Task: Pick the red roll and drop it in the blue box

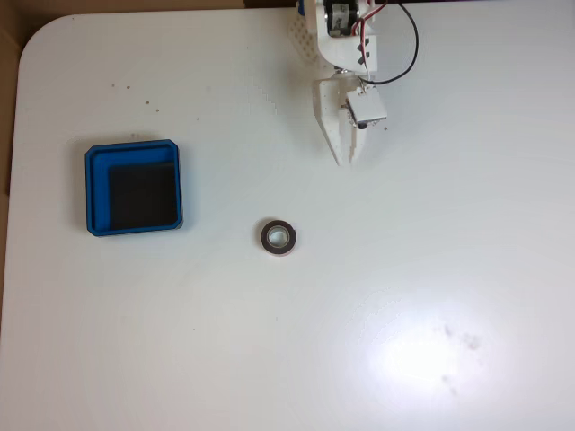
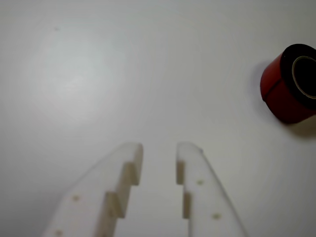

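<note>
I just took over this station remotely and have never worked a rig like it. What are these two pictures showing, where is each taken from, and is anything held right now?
This is a small white robot arm on a white table. The fixed view looks straight down: the arm enters from the top edge, its gripper pointing down the picture. The red roll lies on its flat face below and left of it, apart from it. The blue box, a shallow tray with a black floor, sits farther left with nothing in it.

The wrist view rides on the arm. The two white prongs at the bottom are the gripper; its jaws stand slightly apart with bare table between them. The red roll appears at the right edge. Nothing is held.
</note>
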